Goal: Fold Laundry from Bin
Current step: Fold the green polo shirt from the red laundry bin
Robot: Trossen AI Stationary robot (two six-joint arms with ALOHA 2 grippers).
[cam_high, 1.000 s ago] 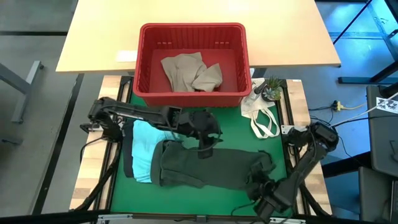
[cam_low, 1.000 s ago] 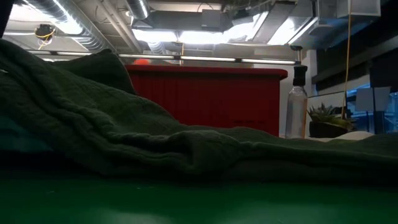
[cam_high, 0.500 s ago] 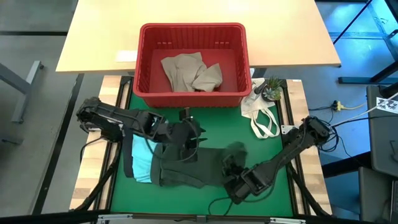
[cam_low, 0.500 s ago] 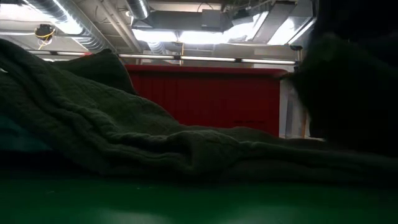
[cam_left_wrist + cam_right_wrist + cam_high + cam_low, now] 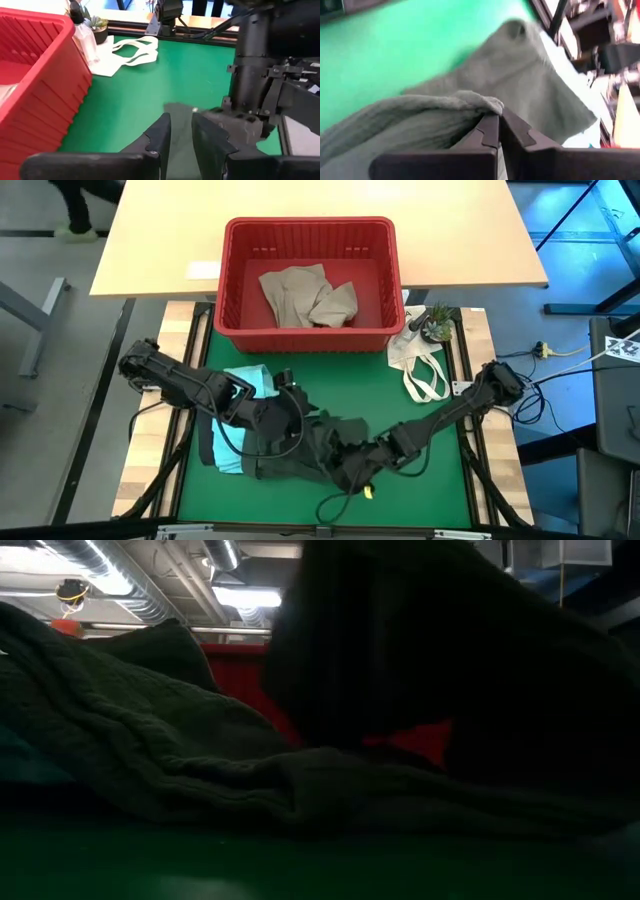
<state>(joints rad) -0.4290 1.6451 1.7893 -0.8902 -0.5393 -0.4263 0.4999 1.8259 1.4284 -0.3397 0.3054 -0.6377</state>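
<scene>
You are mid-fold on the dark olive garment, lying on the green mat over the teal one. Your right gripper is clamped on its edge; the left gripper is held well above it, fingers narrowly apart. 1 beige garment waits in the bin.

The view from above is bright and clear. The low view is dark, with ceiling lights glaring at upper left.
</scene>
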